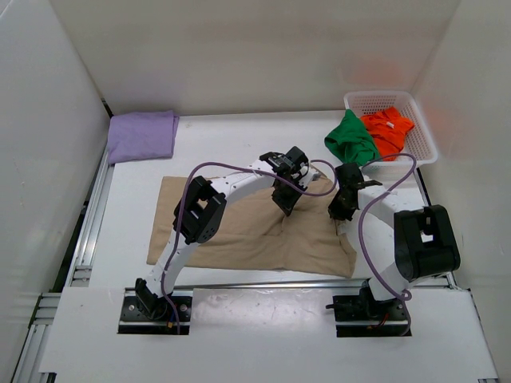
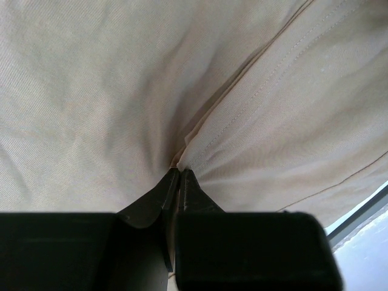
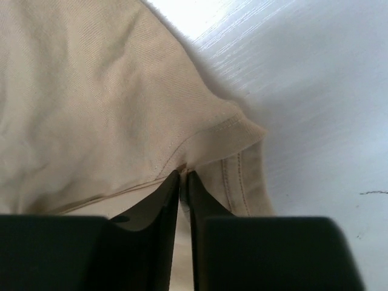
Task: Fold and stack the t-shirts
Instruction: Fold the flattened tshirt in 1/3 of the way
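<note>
The tan beige t-shirt (image 1: pixel 239 231) lies spread across the middle of the table. My left gripper (image 1: pixel 285 203) is shut on a pinch of its cloth (image 2: pixel 200 139) near the shirt's upper middle. My right gripper (image 1: pixel 342 214) is shut on the shirt's right edge, where a stitched hem (image 3: pixel 230 130) bunches at the fingertips. A folded lavender purple t-shirt (image 1: pixel 142 136) rests at the back left. The green t-shirt (image 1: pixel 350 140) hangs over the basket's left rim, and the orange-red t-shirt (image 1: pixel 389 130) lies inside the basket.
The white lattice basket (image 1: pixel 424 136) stands at the back right corner. White walls close in the table on three sides. A metal rail (image 1: pixel 86 231) runs along the left edge. Bare white tabletop (image 3: pixel 327 91) shows right of the shirt.
</note>
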